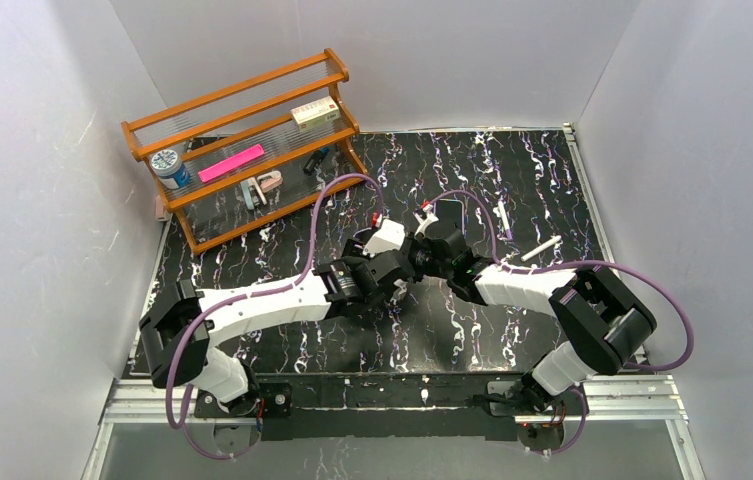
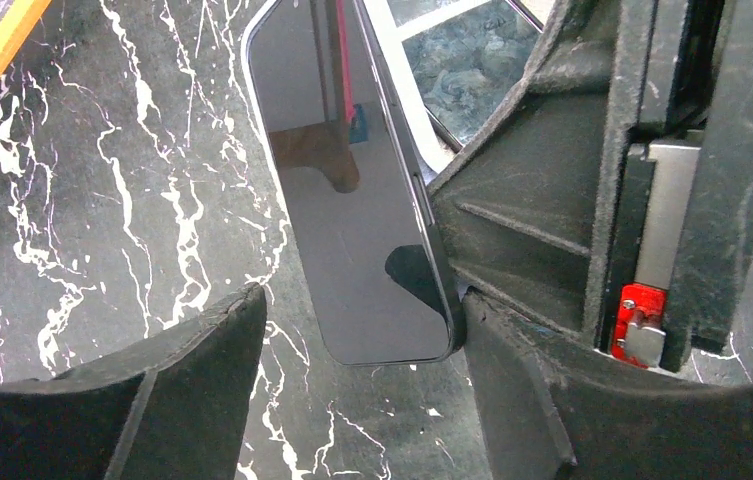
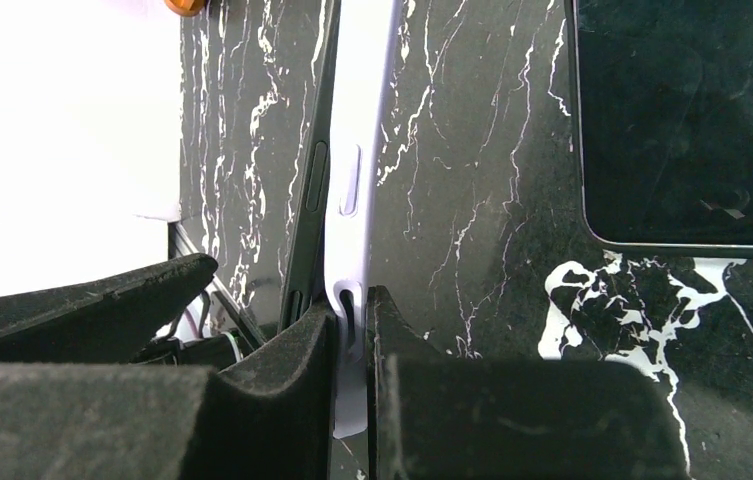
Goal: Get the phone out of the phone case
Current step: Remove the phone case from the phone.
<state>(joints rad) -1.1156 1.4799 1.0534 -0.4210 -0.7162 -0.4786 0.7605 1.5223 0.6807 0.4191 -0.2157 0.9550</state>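
The phone (image 2: pixel 352 230), a dark glossy slab, stands between my left gripper's (image 2: pixel 357 330) open fingers. The right finger (image 2: pixel 542 400) touches its edge and the left finger (image 2: pixel 152 400) stands off it. In the right wrist view my right gripper (image 3: pixel 352 320) is shut on the rim of the white phone case (image 3: pixel 354 190). The phone's dark edge (image 3: pixel 307 210) leans away from the case on the left. From above, both grippers meet mid-table, the left gripper (image 1: pixel 399 283) just to the left of the right gripper (image 1: pixel 420 252), and they hide phone and case.
A wooden rack (image 1: pixel 242 95) stands at the back left with a blue-capped tin (image 1: pixel 167 168), a pink strip (image 1: pixel 232 162) and a small box (image 1: pixel 314 112). Two white pens (image 1: pixel 542 248) lie to the right. Another dark flat device (image 3: pixel 692 120) lies on the marbled table beside the case.
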